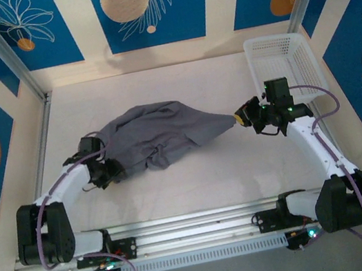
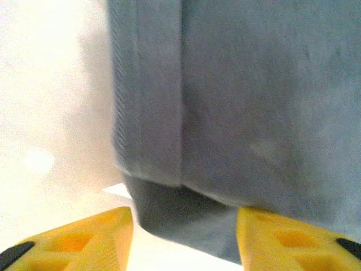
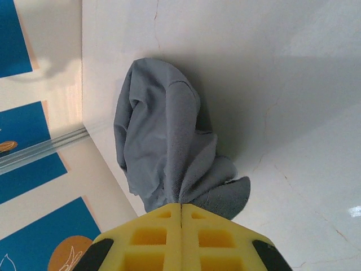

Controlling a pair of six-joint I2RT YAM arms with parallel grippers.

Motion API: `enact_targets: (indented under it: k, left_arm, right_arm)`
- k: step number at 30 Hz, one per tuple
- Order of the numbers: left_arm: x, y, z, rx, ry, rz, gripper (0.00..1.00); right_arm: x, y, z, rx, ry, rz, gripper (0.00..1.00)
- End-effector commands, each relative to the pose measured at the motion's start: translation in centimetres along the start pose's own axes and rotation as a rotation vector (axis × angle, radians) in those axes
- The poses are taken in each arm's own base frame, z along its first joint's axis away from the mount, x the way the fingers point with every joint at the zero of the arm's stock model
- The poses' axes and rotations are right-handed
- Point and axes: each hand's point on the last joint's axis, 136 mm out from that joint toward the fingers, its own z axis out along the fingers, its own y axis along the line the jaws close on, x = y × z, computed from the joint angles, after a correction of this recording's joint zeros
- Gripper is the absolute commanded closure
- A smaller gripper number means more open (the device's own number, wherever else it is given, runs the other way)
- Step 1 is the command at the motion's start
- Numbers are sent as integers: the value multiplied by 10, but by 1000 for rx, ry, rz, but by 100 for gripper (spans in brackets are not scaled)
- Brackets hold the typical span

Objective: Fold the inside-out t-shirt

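Pinching a bunched tuft of soft grey cotton, the right hand (image 3: 180, 204) is clenched on the t-shirt (image 1: 156, 136); the rumpled cloth trails leftward across the smooth white counter (image 1: 210, 179); the left hand (image 2: 183, 226) stands spread at its far edge, a stitched hem (image 2: 146, 113) between its yellow fingers (image 2: 73, 240).

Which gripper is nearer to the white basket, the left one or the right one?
Right. The right gripper, pinching the t-shirt, sits by the near left corner of the white basket. The left gripper is across the table, at the garment's other end.
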Motion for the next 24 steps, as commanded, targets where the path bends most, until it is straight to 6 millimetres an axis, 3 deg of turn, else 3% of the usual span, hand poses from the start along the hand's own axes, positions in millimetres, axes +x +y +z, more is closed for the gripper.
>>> enact_targets:
  k: [1,5,9,15,22,24]
  left_arm:
    - [-29,19,-3,-139,-114,-15,53]
    - [-39,9,8,-113,-118,-9,56]
    - [-40,6,13,-109,-110,-8,67]
    - [-29,14,1,-136,-77,1,77]
    - [-12,24,1,-153,-30,26,79]
    - [-8,20,7,-131,-4,32,75]
  right_arm:
    - [6,12,-13,-27,-2,-40,100]
    - [5,14,-16,-21,-7,-54,100]
    - [5,12,-17,-14,-12,-50,100]
    - [5,11,-15,-9,-11,-47,100]
    - [5,11,-12,-7,-6,-45,100]
    - [5,11,-12,-6,-1,-46,100]
